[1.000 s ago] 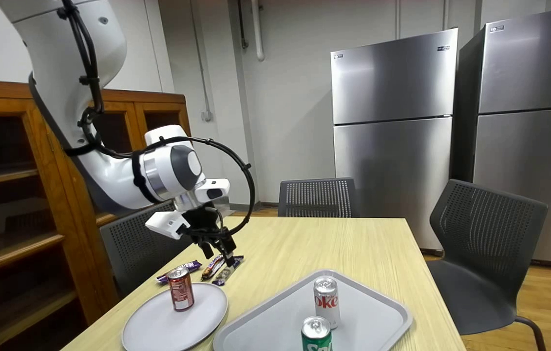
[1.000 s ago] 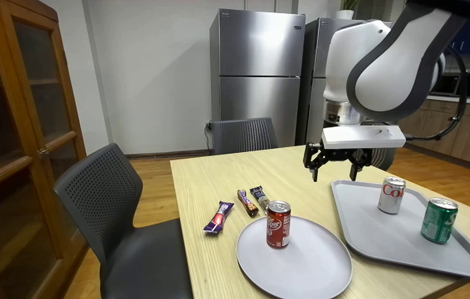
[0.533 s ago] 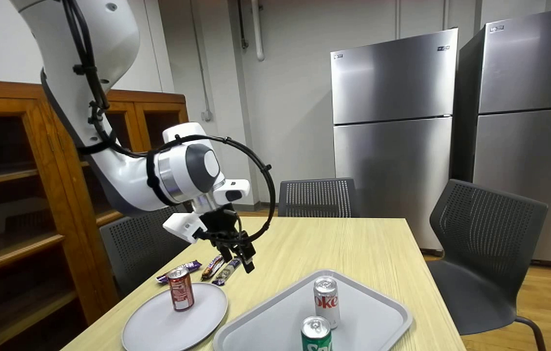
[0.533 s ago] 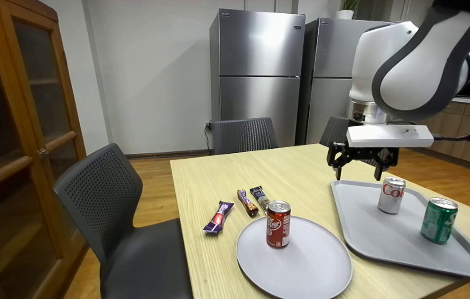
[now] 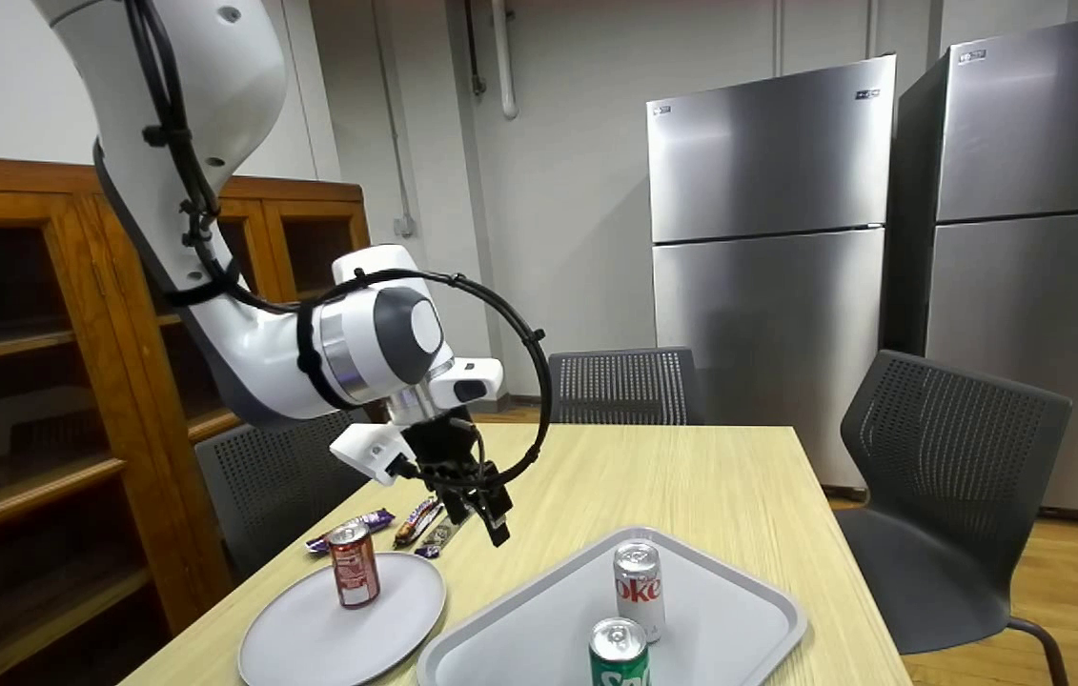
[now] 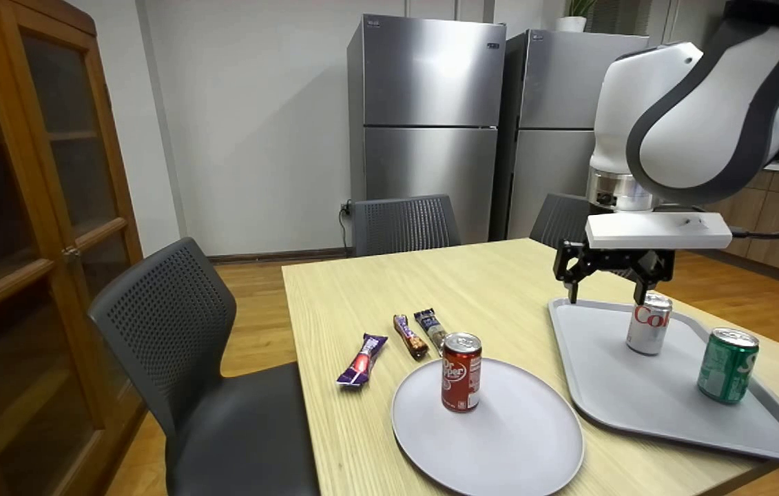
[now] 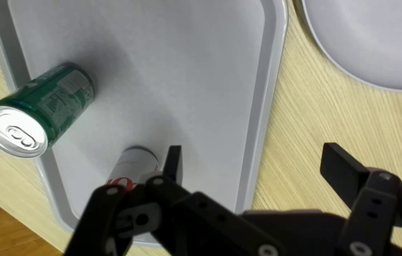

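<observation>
My gripper (image 6: 606,297) is open above the table, its fingertips at the far edge of the grey tray (image 6: 637,406), with nothing between them. In the wrist view the gripper (image 7: 252,153) spans the tray's rim, one finger over the tray and one over bare wood. Nearest to it stands a silver Diet Coke can (image 6: 648,329); the left finger partly hides this can (image 7: 133,165) in the wrist view. A green Sprite can (image 7: 51,96) stands upright on the same tray. On a round grey plate (image 6: 513,441) stands a red Dr Pepper can (image 6: 461,375).
Three wrapped candy bars lie beyond the plate: a purple one (image 6: 361,362), a brown one (image 6: 410,337) and a dark blue one (image 6: 429,324). Chairs (image 5: 948,495) surround the wooden table (image 5: 596,476). A wooden cabinet (image 5: 33,381) and steel fridges (image 5: 767,267) stand behind.
The open gripper has moved rightward in both exterior views, toward the tray and the Diet Coke can, and is slightly lower over the last half second. Cans, plate and candy bars have not moved.
</observation>
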`<state>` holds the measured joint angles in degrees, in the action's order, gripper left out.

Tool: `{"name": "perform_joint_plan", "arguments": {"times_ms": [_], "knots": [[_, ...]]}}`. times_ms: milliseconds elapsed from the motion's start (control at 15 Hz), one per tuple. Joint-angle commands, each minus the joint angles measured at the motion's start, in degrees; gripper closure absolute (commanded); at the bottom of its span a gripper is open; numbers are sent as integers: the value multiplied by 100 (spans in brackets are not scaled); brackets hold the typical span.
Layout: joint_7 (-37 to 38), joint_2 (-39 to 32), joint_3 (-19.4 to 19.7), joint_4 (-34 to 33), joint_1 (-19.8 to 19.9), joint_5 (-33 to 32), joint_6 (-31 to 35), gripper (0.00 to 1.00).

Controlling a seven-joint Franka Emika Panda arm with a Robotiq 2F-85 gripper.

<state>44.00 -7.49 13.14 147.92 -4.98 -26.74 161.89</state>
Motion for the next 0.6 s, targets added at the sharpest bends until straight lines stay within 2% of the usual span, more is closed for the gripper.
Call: {"name": "perform_joint_plan", "arguments": {"times_ms": [0,267,533], "knots": [[-4,5,-83,-8,86,-7,-17,0],[-142,41,-112,-24,128,160,-63,0],[-783,117,-200,11,299,790,-41,0]]}}
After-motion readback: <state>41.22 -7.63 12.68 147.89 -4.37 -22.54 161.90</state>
